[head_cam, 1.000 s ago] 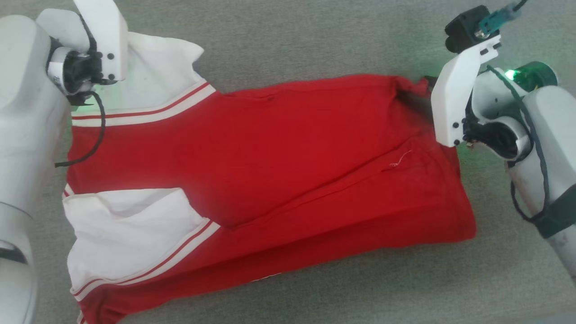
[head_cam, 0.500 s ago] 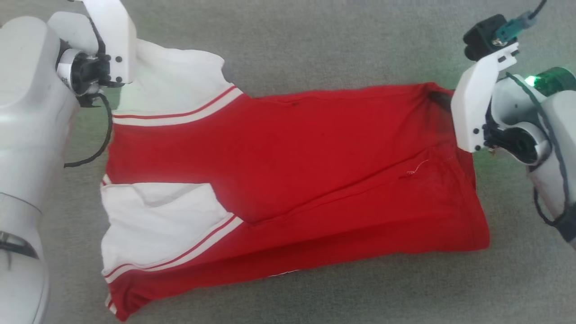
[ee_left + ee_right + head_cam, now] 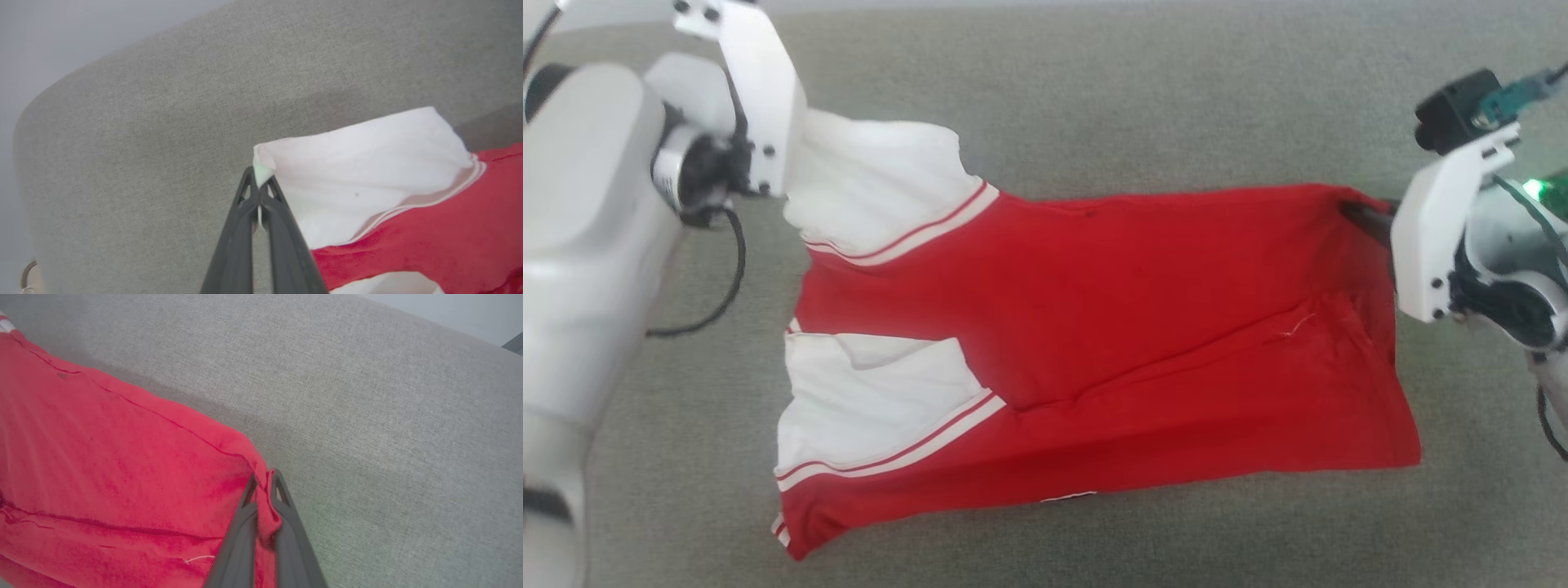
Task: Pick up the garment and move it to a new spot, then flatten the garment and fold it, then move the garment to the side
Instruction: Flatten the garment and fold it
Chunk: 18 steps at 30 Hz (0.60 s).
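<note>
The garment (image 3: 1111, 343) is a red jersey with white short sleeves trimmed in red-and-white stripes. It is doubled lengthwise and spread across the middle of the head view on the grey fabric surface (image 3: 1143, 90) — sleeves toward the frame's left, hem toward the right. In the left wrist view, the left gripper (image 3: 260, 184) at bottom centre is clamped on the tip of the upper white sleeve. In the right wrist view, the right gripper (image 3: 264, 481) pinches the red hem corner — the cloth spreads to that frame's left.
</note>
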{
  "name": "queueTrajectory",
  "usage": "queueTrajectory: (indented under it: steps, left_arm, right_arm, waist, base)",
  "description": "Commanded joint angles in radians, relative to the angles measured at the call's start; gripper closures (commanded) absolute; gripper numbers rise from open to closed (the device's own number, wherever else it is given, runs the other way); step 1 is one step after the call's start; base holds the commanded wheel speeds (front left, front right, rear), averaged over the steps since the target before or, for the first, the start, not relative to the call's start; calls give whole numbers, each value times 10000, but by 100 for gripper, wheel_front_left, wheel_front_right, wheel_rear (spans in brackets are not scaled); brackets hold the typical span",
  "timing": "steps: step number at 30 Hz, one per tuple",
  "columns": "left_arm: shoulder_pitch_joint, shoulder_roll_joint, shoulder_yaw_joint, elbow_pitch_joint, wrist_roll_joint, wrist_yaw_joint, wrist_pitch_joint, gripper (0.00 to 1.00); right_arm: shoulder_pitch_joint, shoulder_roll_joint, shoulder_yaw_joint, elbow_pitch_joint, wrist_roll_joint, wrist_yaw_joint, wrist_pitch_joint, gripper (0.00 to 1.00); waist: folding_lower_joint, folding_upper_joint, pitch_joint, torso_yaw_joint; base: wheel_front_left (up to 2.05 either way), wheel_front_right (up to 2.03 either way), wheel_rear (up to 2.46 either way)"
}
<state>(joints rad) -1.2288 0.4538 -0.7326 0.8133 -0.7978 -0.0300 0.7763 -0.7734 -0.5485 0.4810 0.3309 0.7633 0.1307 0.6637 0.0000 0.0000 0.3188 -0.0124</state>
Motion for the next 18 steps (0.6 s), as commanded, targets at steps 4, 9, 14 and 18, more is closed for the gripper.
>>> queueTrajectory:
  steps: [4,9,14,18]
  left_arm:
    - [1241,747,-78,-2161,-79,647,578,100]
    - [2908,1868,-119,-5409,-150,1943,1369,100]
    - [4555,2952,-146,-8603,-178,3432,2074,100]
    - [5398,3381,-192,-9874,-212,4174,2321,100]
  right_arm:
    - [943,-281,-607,-833,-103,1,404,100]
    - [2059,-289,-1589,-1672,-111,1,915,100]
    - [3206,-113,-2594,-2275,-249,1,1438,100]
    - [3827,92,-3084,-2553,-377,1,1755,100]
  waist:
    - [0,0,-343,205]
    - [0,0,-504,259]
    - [0,0,-489,278]
    - [0,0,-455,290]
  base:
    - [0,0,0]
    - [0,0,0]
    - [0,0,0]
    - [0,0,0]
